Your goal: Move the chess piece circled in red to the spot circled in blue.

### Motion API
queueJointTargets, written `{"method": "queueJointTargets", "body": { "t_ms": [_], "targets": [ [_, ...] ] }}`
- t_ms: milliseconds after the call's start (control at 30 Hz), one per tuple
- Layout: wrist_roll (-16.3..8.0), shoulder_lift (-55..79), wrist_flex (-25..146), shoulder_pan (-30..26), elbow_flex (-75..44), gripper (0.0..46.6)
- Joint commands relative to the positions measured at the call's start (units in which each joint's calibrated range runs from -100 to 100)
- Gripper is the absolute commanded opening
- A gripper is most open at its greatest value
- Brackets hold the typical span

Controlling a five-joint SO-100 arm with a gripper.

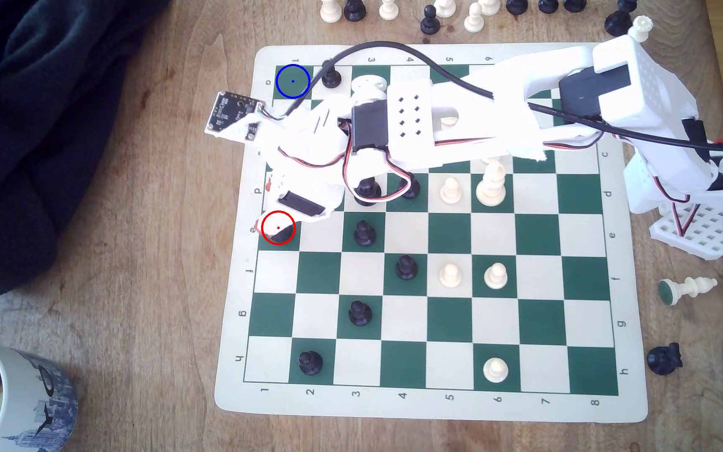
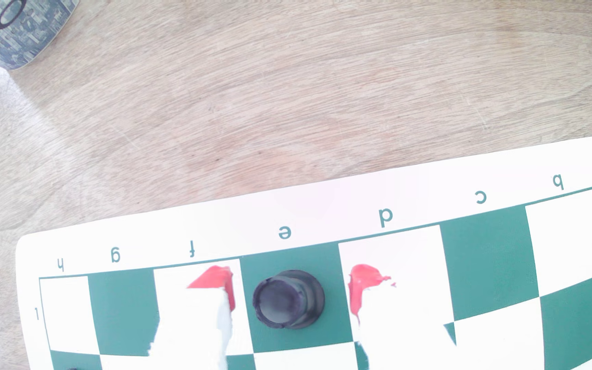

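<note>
Sitting dead centre between my fingers (image 2: 289,295) right now is the chess piece (image 2: 287,299), a stout black one with a wide base and a blunt head. It's upright on its green edge square in file e, the one with the red ring around it in the exterior view, at the board's left edge there. My two red-tipped fingers (image 2: 360,288) are spread wide, one on each side of the piece, with green showing in both gaps, so nothing is gripped yet. I'd say I'm lined up for the grab but haven't closed.

So progress-wise: approach looks done, everything else is left. Still to do, by my reckoning, is close on the piece, lift it, carry it along that same left edge toward the far corner, and set it down on the spot (image 1: 293,81), the green square with the blue ring and dot. That square is bare at the moment.

One thing I'd watch: a black pawn (image 1: 330,77) stands on the square just right of the spot in the exterior view, and my own black cable (image 1: 459,76) drapes over that area, so the drop-off looks a bit tight. The mug (image 1: 12,391) sits on the bench well off the chess board (image 1: 438,408), out of the way.
</note>
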Motion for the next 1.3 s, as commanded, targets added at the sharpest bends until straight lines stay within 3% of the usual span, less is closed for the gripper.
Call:
{"method": "queueJointTargets", "body": {
  "t_ms": [0, 733, 1267],
  "targets": [
    [-0.15, -1.18, -0.08, -0.68, -6.36, 18.4],
    [-0.2, 2.38, 0.0, -1.31, -7.99, 16.5],
    [0.05, 2.47, 0.0, -1.94, -8.54, 4.4]
  ]
}}
